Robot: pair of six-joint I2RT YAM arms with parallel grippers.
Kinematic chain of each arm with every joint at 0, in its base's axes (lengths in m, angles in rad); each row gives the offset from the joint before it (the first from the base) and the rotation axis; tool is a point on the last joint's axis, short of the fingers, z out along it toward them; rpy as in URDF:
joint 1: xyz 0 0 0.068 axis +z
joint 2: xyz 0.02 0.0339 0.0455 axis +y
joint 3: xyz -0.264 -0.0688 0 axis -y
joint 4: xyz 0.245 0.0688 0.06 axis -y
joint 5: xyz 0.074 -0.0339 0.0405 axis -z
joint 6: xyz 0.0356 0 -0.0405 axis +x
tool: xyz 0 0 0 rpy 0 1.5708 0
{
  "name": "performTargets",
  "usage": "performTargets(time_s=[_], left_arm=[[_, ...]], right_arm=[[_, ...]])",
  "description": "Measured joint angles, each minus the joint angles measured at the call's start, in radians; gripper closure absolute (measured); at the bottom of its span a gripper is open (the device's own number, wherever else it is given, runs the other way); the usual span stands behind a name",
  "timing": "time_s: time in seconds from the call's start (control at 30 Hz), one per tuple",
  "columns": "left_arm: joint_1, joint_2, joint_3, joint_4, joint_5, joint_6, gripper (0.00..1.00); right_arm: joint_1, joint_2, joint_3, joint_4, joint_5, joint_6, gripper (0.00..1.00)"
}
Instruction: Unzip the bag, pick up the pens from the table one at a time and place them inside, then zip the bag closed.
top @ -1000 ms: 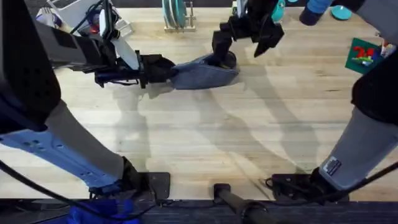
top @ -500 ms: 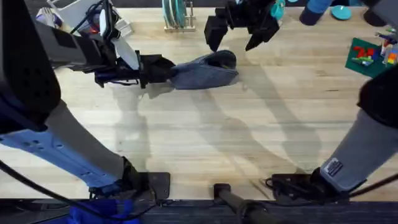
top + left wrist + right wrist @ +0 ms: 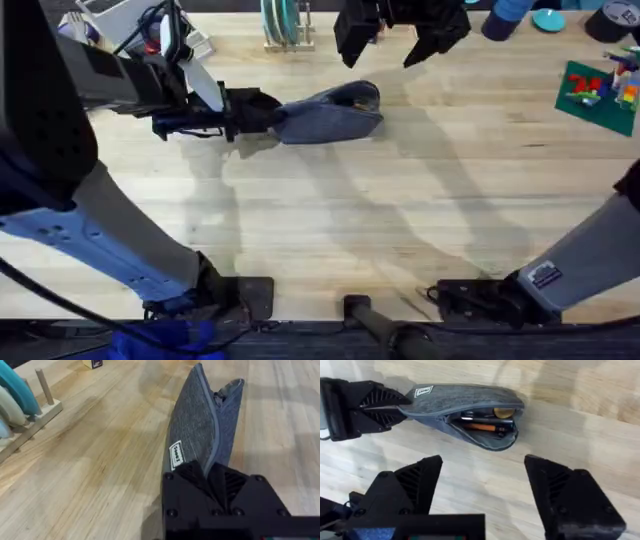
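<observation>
The blue-grey bag [image 3: 335, 113] lies on the table [image 3: 400, 220] toward the far side, its zip open at the right end. My left gripper [image 3: 268, 113] is shut on the bag's left end, and the left wrist view has the fabric [image 3: 197, 435] pinched between its fingers [image 3: 192, 476]. In the right wrist view the bag [image 3: 460, 399] gapes, with an orange pen [image 3: 482, 426] and a darker pen [image 3: 480, 419] lying inside. My right gripper [image 3: 392, 38] hangs open above and beyond the bag, its fingers [image 3: 415, 482] spread wide and nothing between them.
A wooden rack with teal plates [image 3: 283, 25] stands at the far edge, just left of my right gripper. A green mat with small toys [image 3: 592, 88] lies at the far right. Bare tabletop stretches in front of the bag.
My right gripper has lifted off the bag's open end and drawn back toward the far edge, staying open. The left gripper and the bag have not moved.
</observation>
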Motion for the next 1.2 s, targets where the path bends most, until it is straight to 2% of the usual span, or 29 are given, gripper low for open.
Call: performTargets(time_s=[0.17, 0.47, 0.73, 1.1, 1.2], left_arm=[[0.000, 0.000, 0.000, 0.000, 0.000, 0.000, 0.959], [0.000, 0.000, 0.000, 0.000, 0.000, 0.000, 0.959], [0.000, 0.000, 0.000, 0.000, 0.000, 0.000, 0.959], [0.000, 0.000, 0.000, 0.000, 0.000, 0.000, 0.959], [0.000, 0.000, 0.000, 0.000, 0.000, 0.000, 0.959]], right_arm=[[0.000, -0.015, -0.025, 0.017, -0.003, 0.000, 0.005], [-0.016, -0.129, -0.221, 0.172, -0.069, 0.000, 0.005], [-0.085, -0.163, -0.407, 0.348, -0.261, -0.001, 0.006], [-0.157, -0.163, -0.564, 0.500, -0.553, -0.068, 0.006], [-0.178, -0.163, -0.613, 0.545, -0.597, -0.076, 0.006]])
